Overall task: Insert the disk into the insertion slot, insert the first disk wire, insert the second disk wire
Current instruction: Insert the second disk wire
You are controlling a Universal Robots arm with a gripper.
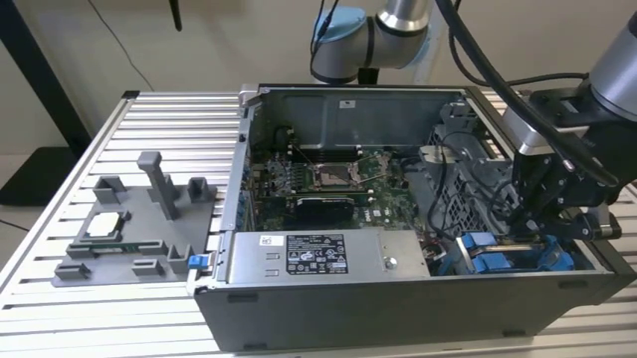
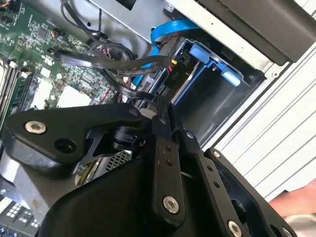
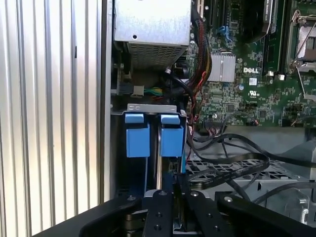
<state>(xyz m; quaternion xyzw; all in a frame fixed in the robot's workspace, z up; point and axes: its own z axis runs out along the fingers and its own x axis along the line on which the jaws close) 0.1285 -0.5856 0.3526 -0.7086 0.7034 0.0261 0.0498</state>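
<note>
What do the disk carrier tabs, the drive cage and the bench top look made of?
Disk carrier tabs: bright blue, uniform colour, soft sheen, moulded edges; looks like plastic.
Drive cage: thin grey folded edge with small holes; looks like bare sheet metal, dull finish.
Bench top: pale silver ribbed slats with parallel grooves; likely extruded aluminium, matte, though coating cannot be ruled out.

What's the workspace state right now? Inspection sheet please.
Surface: ribbed aluminium table, bearing the open grey computer case.
Job's things: blue-framed disk seated upright in the grey sheet-metal insertion slot, beside a second blue carrier.
Clutter: grey plastic fixture on the table.
Grippers: black pincer directly over the disk bay.
Cables: black wire bundle across the perforated cage.
Surroundings: wall behind the table, a person's hand at its edge.
</note>
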